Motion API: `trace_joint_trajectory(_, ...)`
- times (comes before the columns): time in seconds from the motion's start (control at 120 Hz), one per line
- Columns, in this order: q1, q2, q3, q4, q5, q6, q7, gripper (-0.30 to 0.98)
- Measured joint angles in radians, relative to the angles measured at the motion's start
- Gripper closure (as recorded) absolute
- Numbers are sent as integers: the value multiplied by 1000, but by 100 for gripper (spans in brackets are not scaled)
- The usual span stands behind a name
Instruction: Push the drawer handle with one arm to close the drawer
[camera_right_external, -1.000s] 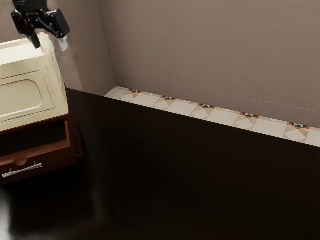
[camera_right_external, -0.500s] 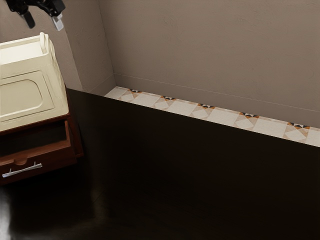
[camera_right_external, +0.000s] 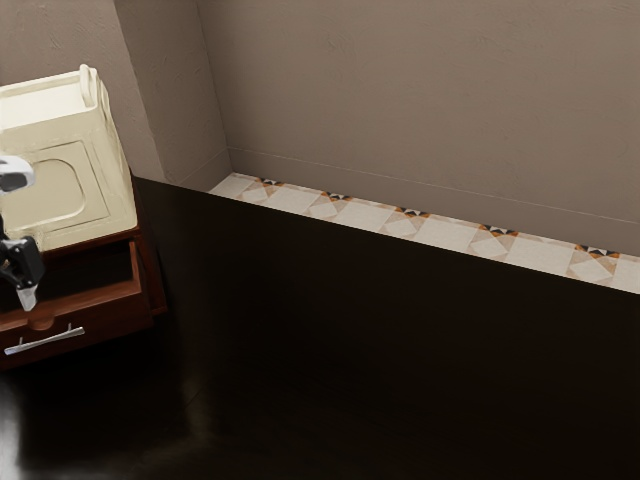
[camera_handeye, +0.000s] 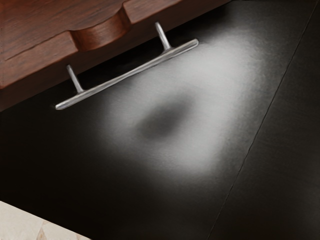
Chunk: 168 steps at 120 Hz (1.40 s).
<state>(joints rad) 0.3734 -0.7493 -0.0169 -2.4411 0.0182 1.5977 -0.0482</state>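
Ext. view, far left edge, approx. mid-height: white arm section (camera_right_external: 15, 172) w/ the black gripper (camera_right_external: 22, 268) below it, partly cut off by the edge. ½ sec. earlier it was up at the top left, above the cream box; by this pic it had come down low, in front of the box and over the open drawer. Couldn't tell if the jaws were spread or pressed together, nor if they touched the wood.

Lower left: drawer (camera_right_external: 100, 308) still pulled out, same spot as in the prev. pic, w/ its silver handle (camera_right_external: 45, 341) on the front, no shift vs. before. Notch (camera_right_external: 40, 323) in the drawer's top edge, just above the handle. Wrist view had the handle's bar on two posts, standing off the drawer front, black counter (camera_handeye: 165, 200) beyond.

Upper left to mid-left: cream box (camera_right_external: 75, 190) on the red-brown cabinet (camera_right_external: 151, 275), both unmoved. Counter ran from lower left across to the right edge, w/ a pale sheen at bottom left. Behind it, center to right: patterned tile floor (camera_right_external: 365, 215) & brownish wall (camera_right_external: 420, 100), unchanged.
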Motion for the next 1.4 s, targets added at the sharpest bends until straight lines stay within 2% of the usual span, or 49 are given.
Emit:
trace_joint_trajectory(0.092, 63, 12, 1, -70, 2, 77, -1, 31)
trace_joint_trajectory(0.2, 83, 21, -3, -130, -1, 157, -5, 48)
trace_joint_trajectory(0.317, 85, 22, -5, -175, -9, 216, -24, 62)
trace_joint_trajectory(0.425, 83, 34, -12, -211, -23, 269, -39, 69)
trace_joint_trajectory(0.725, 87, 135, -41, -232, -58, 402, -99, 77)
trace_joint_trajectory(1.4, 85, 232, -37, -212, -71, 570, -196, 79)
